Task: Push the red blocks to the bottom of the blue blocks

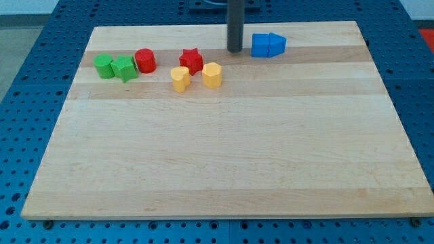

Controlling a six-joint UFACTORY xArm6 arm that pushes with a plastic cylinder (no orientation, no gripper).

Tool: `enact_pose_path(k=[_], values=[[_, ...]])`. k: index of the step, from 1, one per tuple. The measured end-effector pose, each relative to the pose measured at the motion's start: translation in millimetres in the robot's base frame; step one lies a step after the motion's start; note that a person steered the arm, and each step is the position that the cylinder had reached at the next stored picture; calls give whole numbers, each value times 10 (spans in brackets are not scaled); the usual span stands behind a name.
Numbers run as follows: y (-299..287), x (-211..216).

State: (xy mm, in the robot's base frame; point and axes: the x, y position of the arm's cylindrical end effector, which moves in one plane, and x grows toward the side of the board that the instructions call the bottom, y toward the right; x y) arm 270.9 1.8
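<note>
Two blue blocks sit touching near the view's top right of centre: a blue cube and a blue wedge-like block. A red cylinder and a red star lie to the view's left of them. My tip is at the end of the dark rod, just left of the blue cube and right of the red star, touching neither as far as I can tell.
A green cylinder and a green star sit at the view's left, next to the red cylinder. Two yellow blocks lie just below the red star. The wooden board ends near the blocks' top side.
</note>
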Motion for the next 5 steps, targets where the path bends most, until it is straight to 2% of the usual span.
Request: enact_pose_path(k=[2, 5], values=[[-967, -47], [-1782, 38]])
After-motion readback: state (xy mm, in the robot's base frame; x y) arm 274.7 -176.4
